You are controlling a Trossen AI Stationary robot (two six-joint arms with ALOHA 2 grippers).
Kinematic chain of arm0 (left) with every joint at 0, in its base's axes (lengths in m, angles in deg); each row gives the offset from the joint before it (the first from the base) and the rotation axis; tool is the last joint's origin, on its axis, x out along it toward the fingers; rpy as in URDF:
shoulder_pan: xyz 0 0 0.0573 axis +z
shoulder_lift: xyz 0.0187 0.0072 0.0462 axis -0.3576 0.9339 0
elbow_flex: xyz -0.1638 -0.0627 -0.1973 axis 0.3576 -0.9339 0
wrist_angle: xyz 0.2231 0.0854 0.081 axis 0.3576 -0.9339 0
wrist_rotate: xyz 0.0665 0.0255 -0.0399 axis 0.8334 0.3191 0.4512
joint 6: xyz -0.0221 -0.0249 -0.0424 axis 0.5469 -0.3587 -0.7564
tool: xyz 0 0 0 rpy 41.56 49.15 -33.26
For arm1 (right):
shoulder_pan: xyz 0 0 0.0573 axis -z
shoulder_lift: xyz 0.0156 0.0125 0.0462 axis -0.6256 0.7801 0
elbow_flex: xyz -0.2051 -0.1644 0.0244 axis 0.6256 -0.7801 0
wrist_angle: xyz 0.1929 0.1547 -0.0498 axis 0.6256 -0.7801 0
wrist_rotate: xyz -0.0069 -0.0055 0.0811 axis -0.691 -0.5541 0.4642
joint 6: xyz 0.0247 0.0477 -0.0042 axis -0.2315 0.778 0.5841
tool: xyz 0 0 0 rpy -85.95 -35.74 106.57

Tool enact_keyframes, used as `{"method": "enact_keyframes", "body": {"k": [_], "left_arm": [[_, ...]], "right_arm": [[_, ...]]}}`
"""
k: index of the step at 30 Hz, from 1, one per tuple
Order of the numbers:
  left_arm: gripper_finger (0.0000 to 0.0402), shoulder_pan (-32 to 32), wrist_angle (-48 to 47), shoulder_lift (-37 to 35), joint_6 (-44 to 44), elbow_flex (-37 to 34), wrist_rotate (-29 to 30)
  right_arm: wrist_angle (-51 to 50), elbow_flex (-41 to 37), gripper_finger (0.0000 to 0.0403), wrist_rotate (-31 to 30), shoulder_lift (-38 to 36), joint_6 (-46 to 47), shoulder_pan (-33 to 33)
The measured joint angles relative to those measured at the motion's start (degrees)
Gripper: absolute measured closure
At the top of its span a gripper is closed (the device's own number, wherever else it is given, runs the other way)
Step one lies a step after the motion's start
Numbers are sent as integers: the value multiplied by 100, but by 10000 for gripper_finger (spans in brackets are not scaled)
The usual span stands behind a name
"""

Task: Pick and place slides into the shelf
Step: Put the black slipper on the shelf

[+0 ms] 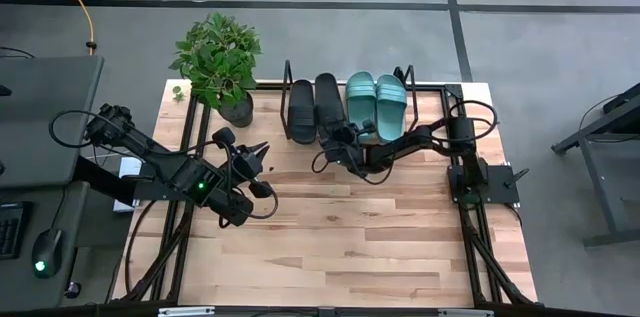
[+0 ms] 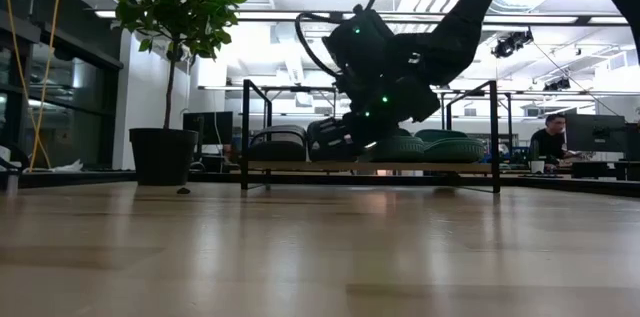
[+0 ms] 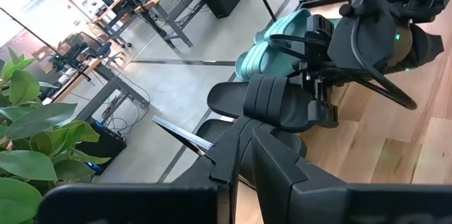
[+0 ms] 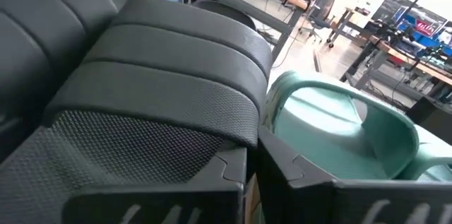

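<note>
**Four slides on the shelf; right gripper at the inner black slide, left gripper idle over the tabletop**

The low rack shelf (image 1: 425, 85), a light wooden board with thin black metal loop frames at each end, stands at the far edge of the light wooden tabletop (image 1: 340, 247). All four ribbed-strap slides sit on it side by side: the two black slides (image 1: 312, 107) toward the plant end and the two teal-green slides (image 1: 376, 104) next to them.

The right arm reaches from its base on the right side of the tabletop, bent at the elbow and stretched low toward the shelf. The right gripper (image 1: 338, 137) sits at the near end of the black slide that lies beside the teal pair. Its jaws are together; the wrist view shows them closed on the black strap (image 4: 162, 75), with the teal slide's strap just beside it. The black slide's strap edge is pinched between them.

The left arm is folded over the left half of the tabletop, its forearm angled toward the shelf. The left gripper (image 1: 262, 150) hangs well apart from the slides, jaws together and holding nothing.

A potted green plant in a dark pot (image 1: 222, 65) stands on the tabletop's far left corner, beside the shelf's end frame.
</note>
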Motion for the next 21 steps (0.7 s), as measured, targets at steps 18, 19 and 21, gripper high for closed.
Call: {"method": "enact_keyframes", "body": {"k": [18, 19, 21], "left_arm": [[373, 1, -4, 0, 4, 0, -42], [373, 1, -4, 0, 4, 1, -42], [373, 1, -4, 0, 4, 1, -43]], "right_arm": [[-50, 2, 392, 380, 0, -32, 104], [-50, 2, 388, 499, 0, -38, 141], [-58, 1, 378, 682, -1, -37, 206]]}}
